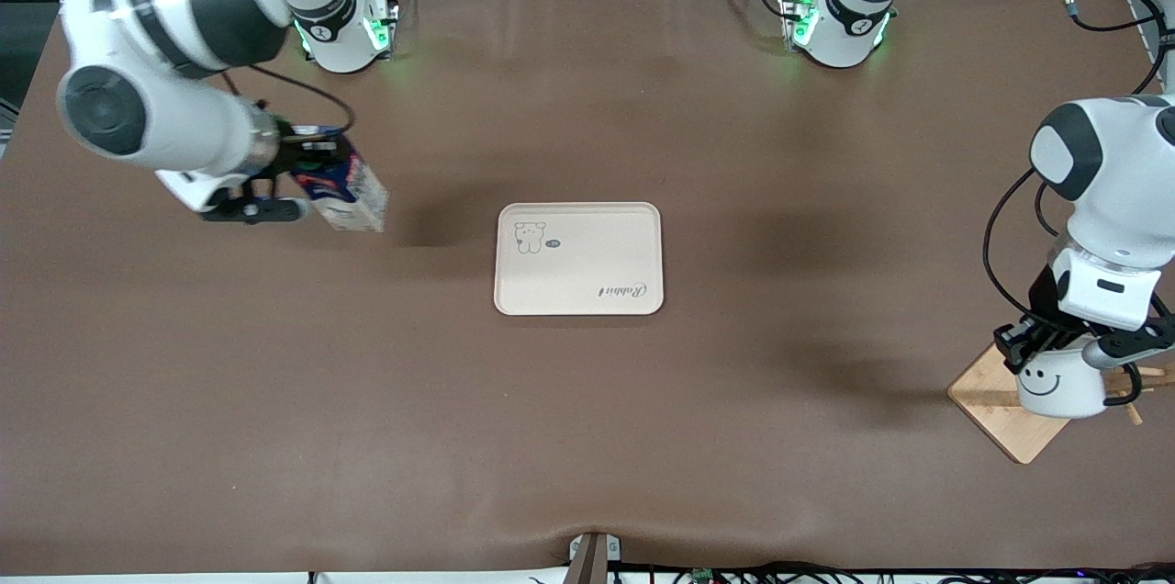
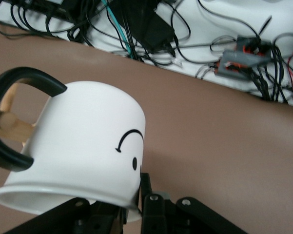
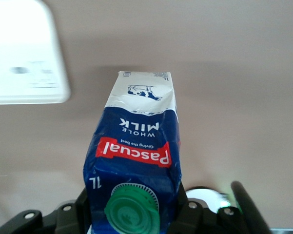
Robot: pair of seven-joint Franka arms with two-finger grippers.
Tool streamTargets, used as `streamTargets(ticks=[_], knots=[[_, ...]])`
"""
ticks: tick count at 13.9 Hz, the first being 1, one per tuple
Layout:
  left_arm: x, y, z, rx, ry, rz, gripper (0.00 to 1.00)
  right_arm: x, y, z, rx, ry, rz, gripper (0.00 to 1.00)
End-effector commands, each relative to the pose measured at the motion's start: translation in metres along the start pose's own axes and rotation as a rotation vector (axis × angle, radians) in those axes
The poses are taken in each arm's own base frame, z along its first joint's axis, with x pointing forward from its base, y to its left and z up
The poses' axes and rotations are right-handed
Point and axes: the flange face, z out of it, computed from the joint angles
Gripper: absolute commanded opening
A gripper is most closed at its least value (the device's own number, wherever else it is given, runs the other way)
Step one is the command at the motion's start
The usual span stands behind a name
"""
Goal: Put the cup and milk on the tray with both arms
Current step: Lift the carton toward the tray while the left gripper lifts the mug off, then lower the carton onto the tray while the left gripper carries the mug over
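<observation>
Brown surface, tray point(image 1: 578, 259) bare at centre. Right gripper point(image 1: 307, 163) clamped on milk point(image 1: 347, 191) top: light, crushable. Left gripper point(image 1: 1056, 347) pinching cup point(image 1: 1058, 387) rim: rigid, slick enamel.

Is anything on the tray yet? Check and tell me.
No: the tray lies bare, the milk is in the right gripper and the cup in the left gripper.

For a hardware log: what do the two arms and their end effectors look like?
Both arms are glossy white with rounded black joint sections, bases lit green, and loose black cables. The left end effector and the right end effector are black, with two fingers.
</observation>
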Motion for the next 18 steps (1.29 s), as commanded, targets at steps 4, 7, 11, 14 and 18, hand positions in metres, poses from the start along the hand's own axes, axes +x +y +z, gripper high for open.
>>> streamTargets(ticks=[4, 7, 11, 14, 18], knots=[[-0.001, 0.046, -0.060, 0.038, -0.117, 0.086, 0.00, 0.062, -0.137, 0.049, 0.007, -0.075, -0.063, 0.00], [-0.015, 0.081, -0.062, 0.024, -0.199, 0.131, 0.00, 0.083, -0.185, 0.076, -0.009, -0.077, -0.063, 0.00], [-0.043, 0.131, -0.057, 0.007, -0.255, 0.105, 0.00, 0.093, -0.206, 0.110, -0.021, -0.081, -0.074, 0.00], [-0.075, 0.184, -0.052, 0.007, -0.284, 0.031, 0.00, 0.101, -0.215, 0.123, -0.013, -0.057, -0.082, 0.00], [-0.134, 0.265, -0.031, 0.030, -0.345, -0.093, 0.00, 0.101, -0.223, 0.138, -0.024, -0.057, -0.076, 0.76]])
